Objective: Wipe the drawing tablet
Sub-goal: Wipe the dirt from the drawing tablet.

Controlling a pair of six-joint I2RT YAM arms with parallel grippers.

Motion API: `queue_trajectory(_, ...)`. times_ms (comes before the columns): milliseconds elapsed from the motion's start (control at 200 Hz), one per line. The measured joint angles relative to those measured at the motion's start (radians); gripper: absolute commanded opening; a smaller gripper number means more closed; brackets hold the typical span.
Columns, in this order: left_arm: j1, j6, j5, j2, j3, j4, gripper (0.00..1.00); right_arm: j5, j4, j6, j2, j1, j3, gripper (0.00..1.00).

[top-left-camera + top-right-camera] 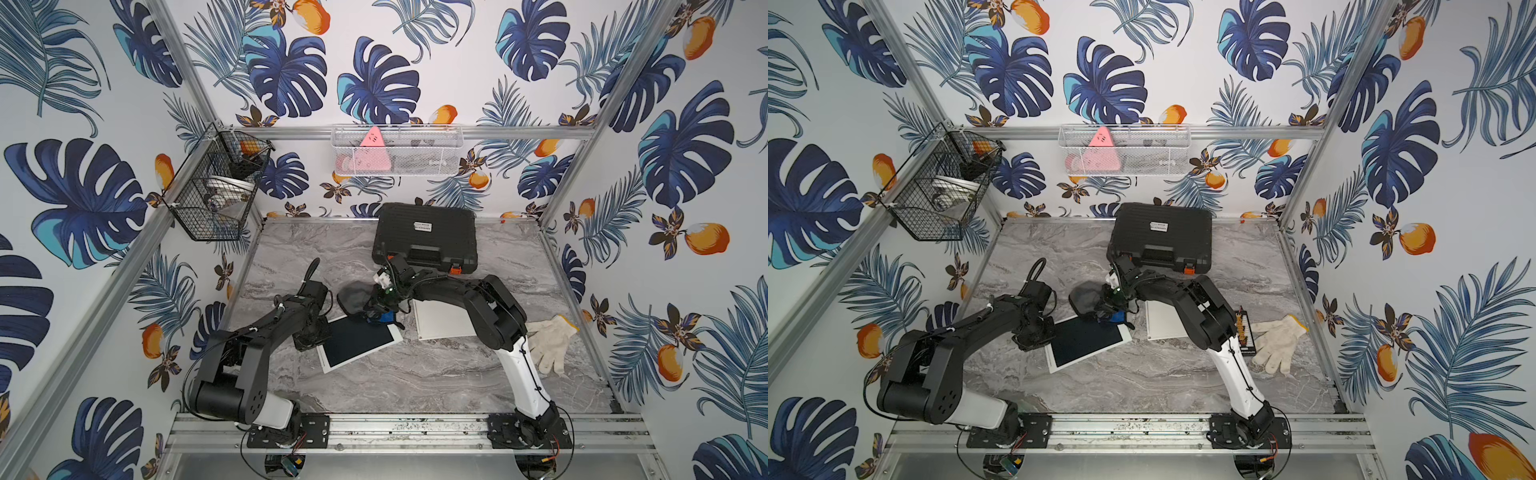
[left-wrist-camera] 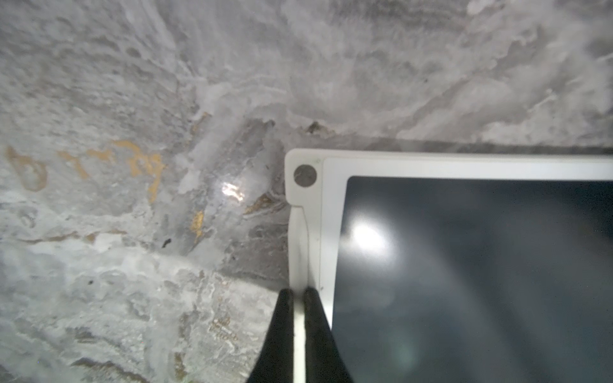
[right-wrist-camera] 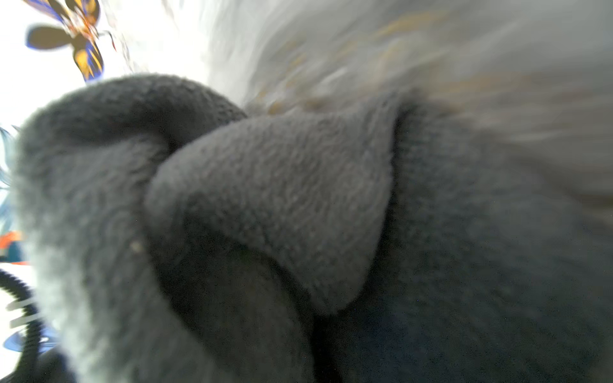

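A: Where is the tablet [image 1: 359, 343]?

B: It lies flat on the table [image 1: 415, 374], near the middle and turned at a slant. It has a white frame and a dark screen. Both top views show it between the two arms.

A: And the left gripper [image 2: 298, 293]?

B: Its jaws are all but closed, with only a thin slit between them. In the left wrist view the tips sit at the tablet's white side rim, near a corner with a round grey dot. The rim shows through the slit. I cannot tell if the tips press on it or pinch it.

A: What about the right gripper [image 1: 372, 308]?

B: It is clamped on a dark grey cloth [image 3: 265, 199]. The bunched fleece fills the right wrist view and hides the fingers. In a top view the cloth [image 1: 1086, 297] hangs at the tablet's far corner, mostly over the table beyond it.

A: What else is on the table?

B: A black case [image 1: 424, 237] sits at the back, closed. A white panel [image 1: 440, 320] lies just beside the tablet, partly under the right arm. A pale glove [image 1: 548, 340] lies further right, well apart from the tablet.
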Motion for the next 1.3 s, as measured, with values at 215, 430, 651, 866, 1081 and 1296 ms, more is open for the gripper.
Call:
queue_trajectory(215, 0.0, 0.002, 0.0, 0.006, 0.007, -0.003, 0.08, 0.056, -0.043, 0.002, -0.003, -0.013, 0.038, 0.0)
queue_trajectory(430, 0.0, 0.009, 0.003, 0.026, 0.027, -0.023, 0.08, 0.052, -0.04, 0.001, 0.098, 0.145, 0.178, 0.0)
queue_trajectory(651, 0.0, 0.032, 0.005, 0.047, 0.047, -0.041, 0.08, 0.032, -0.03, 0.014, 0.008, 0.038, 0.039, 0.0)
queue_trajectory(866, 0.0, 0.039, 0.008, 0.06, 0.059, -0.051, 0.08, 0.094, -0.052, 0.011, -0.069, -0.036, -0.046, 0.0)
queue_trajectory(1081, 0.0, 0.052, 0.012, 0.072, 0.072, -0.062, 0.06, 0.148, -0.084, -0.003, -0.055, 0.071, -0.002, 0.0)
queue_trajectory(1296, 0.0, 0.057, 0.015, 0.069, 0.071, -0.061, 0.06, 0.172, -0.115, 0.009, -0.019, 0.125, 0.061, 0.0)
